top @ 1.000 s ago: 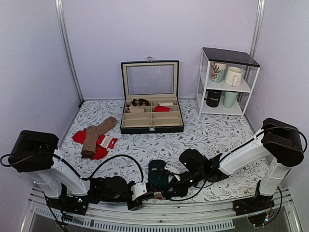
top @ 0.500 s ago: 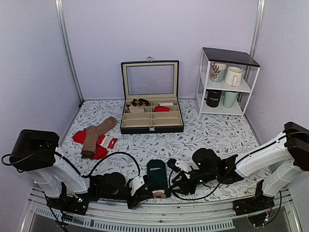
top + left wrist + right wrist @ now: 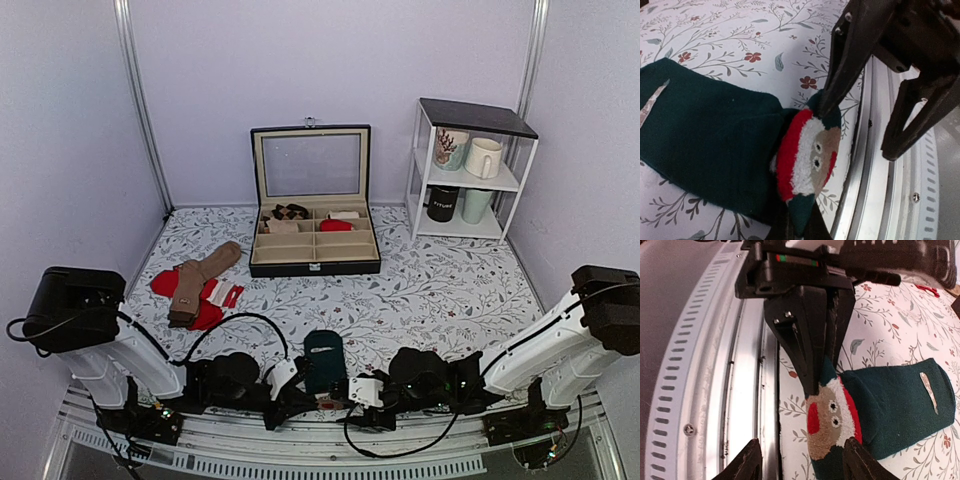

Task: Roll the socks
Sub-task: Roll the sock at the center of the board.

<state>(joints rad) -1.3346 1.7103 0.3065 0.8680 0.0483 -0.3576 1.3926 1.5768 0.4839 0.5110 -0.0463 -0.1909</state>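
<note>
Teal-green socks (image 3: 324, 358) lie flat by the near edge of the table (image 3: 440, 280), their Santa-face end frontmost. Since a second ago the right gripper (image 3: 802, 461) has let go and risen a little. Its jaws now stand apart, straddling that end, which the left gripper (image 3: 792, 229) pinches tight.

The right gripper (image 3: 363, 392) opens and rises a little. The socks (image 3: 324, 358) now lie uncovered.
</note>
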